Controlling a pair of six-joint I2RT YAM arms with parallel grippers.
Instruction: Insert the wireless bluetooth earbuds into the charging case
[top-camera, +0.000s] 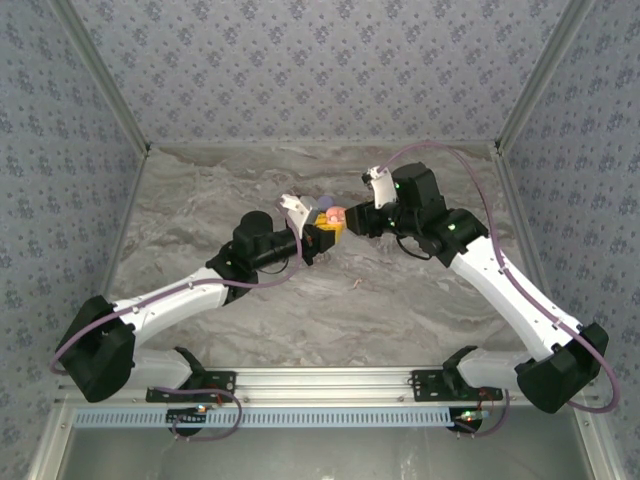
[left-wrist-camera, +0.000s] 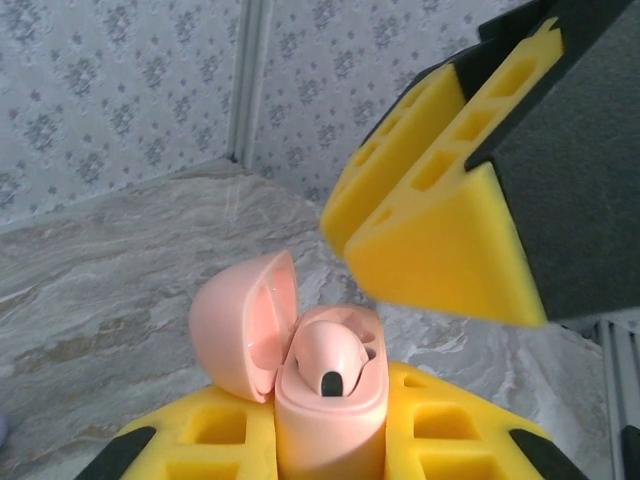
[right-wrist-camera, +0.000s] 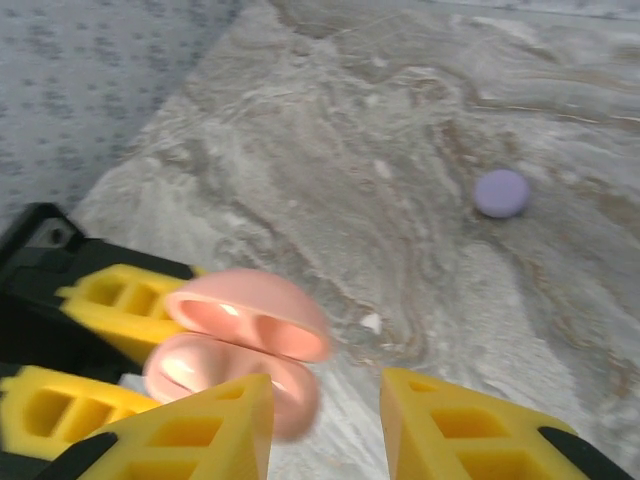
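Observation:
My left gripper (left-wrist-camera: 330, 445) is shut on the pink charging case (left-wrist-camera: 332, 425), holding it upright above the table with its lid (left-wrist-camera: 243, 325) flipped open. One pale pink earbud (left-wrist-camera: 330, 355) sits in a socket of the case, its dark tip facing up. In the top view the case (top-camera: 334, 215) is between the two grippers at mid-table. My right gripper (right-wrist-camera: 325, 430) is open just beside the case (right-wrist-camera: 235, 345), with nothing between its yellow fingers (right-wrist-camera: 190, 440). One of those fingers (left-wrist-camera: 440, 240) hangs above and to the right of the case in the left wrist view.
A lavender round disc (right-wrist-camera: 501, 193) lies on the marble table (right-wrist-camera: 400, 120) beyond the right gripper, and it shows behind the case as a lavender spot (top-camera: 325, 203) from above. A tiny whitish speck (right-wrist-camera: 372, 323) lies on the table. Patterned walls close the back and sides.

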